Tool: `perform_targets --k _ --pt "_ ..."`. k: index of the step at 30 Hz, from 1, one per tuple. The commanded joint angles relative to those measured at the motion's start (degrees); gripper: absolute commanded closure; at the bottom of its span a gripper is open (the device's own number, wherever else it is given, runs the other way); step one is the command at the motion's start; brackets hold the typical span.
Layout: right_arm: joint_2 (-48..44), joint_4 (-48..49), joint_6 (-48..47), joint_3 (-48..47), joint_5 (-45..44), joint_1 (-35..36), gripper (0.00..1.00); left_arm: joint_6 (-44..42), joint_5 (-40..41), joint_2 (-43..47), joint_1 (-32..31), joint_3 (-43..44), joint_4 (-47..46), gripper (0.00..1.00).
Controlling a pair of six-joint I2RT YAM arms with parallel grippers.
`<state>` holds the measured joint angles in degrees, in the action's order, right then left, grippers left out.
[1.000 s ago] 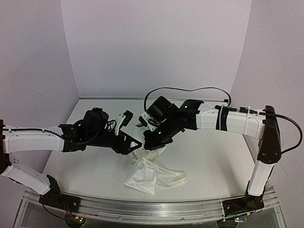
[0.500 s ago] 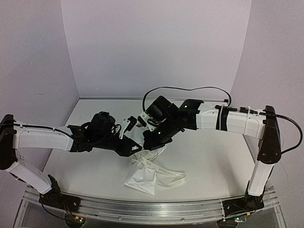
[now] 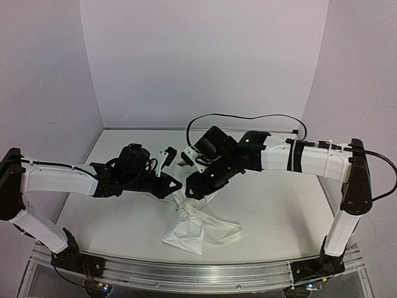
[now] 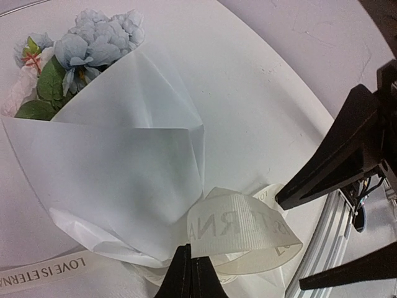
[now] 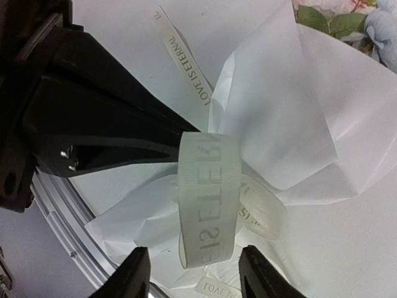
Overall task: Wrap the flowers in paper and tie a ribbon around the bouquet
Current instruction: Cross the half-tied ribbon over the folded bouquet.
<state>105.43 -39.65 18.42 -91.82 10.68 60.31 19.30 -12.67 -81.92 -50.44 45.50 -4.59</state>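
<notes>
Left pincer [image 4: 188, 274] is clamped on a loop of the ribbon [image 4: 243, 231], right at the waist of the bouquet [image 4: 124, 167] lying on the table [image 4: 279, 74]. Right pincer [image 5: 194, 250] is fingers-apart around that loop. Looks like mid-tie to me, so the next move probably needs a gentle snug pull.

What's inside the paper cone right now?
At the wide end of the paper cone, pale blue blooms and green leaves show. Further down, the stems are covered by paper, so they cannot be seen.
</notes>
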Motion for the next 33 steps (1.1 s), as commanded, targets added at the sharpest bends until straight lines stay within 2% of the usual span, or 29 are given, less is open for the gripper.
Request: perform_targets --k 1,5,8,16,21,33 --pt "-9.1 10.9 -3.0 10.9 -3.2 0.4 0.43 3.4 1.9 1.9 0.8 -0.9 -3.8 1.0" --pt "-13.1 26.6 -7.1 24.4 -4.9 0.4 0.35 4.8 1.1 1.9 0.9 -1.9 -3.9 1.0" --pt "-13.3 33.7 -11.0 31.1 -4.8 0.4 0.34 5.4 0.9 2.6 1.2 -2.5 -3.9 1.0" --pt "-10.2 35.7 -19.5 36.1 -3.4 -0.4 0.33 4.5 1.3 4.4 1.7 -2.2 -2.0 1.0" --pt "-8.8 35.7 -14.3 36.7 5.0 -5.2 0.36 3.9 1.2 5.0 2.0 -1.9 -0.7 1.0" --pt "-6.6 37.1 -14.2 39.0 9.6 -5.6 0.37 3.0 0.8 5.4 2.3 -0.4 1.1 1.0"
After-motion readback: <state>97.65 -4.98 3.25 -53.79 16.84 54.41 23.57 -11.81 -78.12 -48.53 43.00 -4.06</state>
